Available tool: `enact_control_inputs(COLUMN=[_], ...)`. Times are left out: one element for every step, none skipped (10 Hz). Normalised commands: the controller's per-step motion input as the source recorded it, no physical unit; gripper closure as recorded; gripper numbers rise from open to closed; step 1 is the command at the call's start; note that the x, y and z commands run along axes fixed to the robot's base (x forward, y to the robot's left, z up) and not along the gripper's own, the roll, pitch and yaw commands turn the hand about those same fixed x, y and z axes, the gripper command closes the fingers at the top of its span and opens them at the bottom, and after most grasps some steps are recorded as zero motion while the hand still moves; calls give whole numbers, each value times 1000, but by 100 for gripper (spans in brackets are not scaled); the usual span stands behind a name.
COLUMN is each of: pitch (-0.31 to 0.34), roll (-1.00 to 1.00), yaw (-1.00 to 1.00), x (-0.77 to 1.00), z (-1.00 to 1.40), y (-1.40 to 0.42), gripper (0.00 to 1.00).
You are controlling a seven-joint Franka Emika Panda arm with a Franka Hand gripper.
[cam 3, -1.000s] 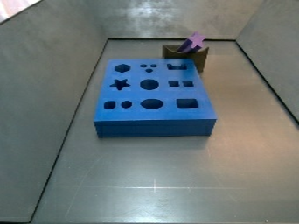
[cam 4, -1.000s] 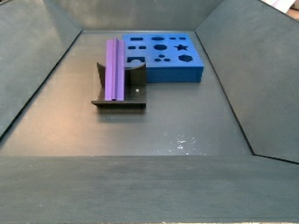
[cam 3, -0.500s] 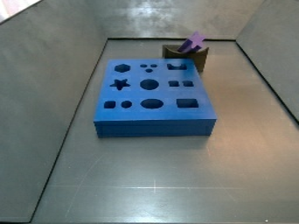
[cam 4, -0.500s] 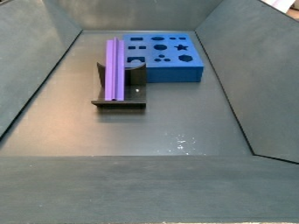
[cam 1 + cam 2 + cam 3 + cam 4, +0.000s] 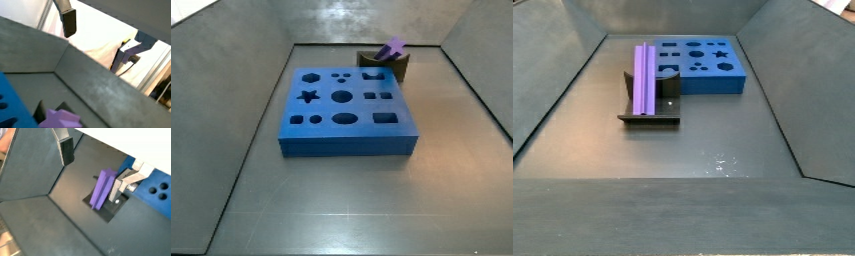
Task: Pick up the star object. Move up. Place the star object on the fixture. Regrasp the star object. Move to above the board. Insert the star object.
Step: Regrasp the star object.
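Note:
The purple star object [image 5: 644, 78] lies lengthwise on the dark fixture [image 5: 649, 118], beside the blue board [image 5: 714, 85]. In a side view its end [image 5: 393, 47] sticks up over the fixture [image 5: 388, 66] behind the board [image 5: 349, 140]. Neither side view shows my gripper. Both wrist views show the gripper [image 5: 95, 167] [image 5: 100, 36] open, fingers far apart with nothing between them, well above the star object [image 5: 101, 189] [image 5: 60, 120]. The fixture's base [image 5: 107, 212] and parts of the board [image 5: 160, 203] [image 5: 10, 100] show below.
Grey sloping walls [image 5: 553, 90] enclose the floor [image 5: 714, 140] on all sides. The board's top has several shaped holes, with a star hole [image 5: 307, 97] near one edge.

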Motion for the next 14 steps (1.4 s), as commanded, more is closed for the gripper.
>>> enact_control_inputs(pitch=[144, 104, 66, 24, 54, 38, -6, -45, -88, -114, -126, -129, -119, -108], roll=[460, 256, 187, 159, 221, 215, 201, 170, 132, 110, 92, 82, 83, 83], yaw=[204, 217, 217, 206, 293, 263, 232, 199, 158, 122, 85, 38, 10, -10], x=[102, 97, 85, 75, 31, 37, 51, 62, 78, 88, 97, 111, 123, 118], z=[-9, 0, -2, -7, -1000, -1000, -1000, -1000, -1000, -1000, -1000, -1000, -1000, -912], y=[-52, -36, -32, -41, 48, 47, 41, 34, 30, 28, 26, 22, 15, 11], gripper=[0, 0, 0, 0, 0, 0, 0, 0, 0, 0, 0, 0, 0, 0])
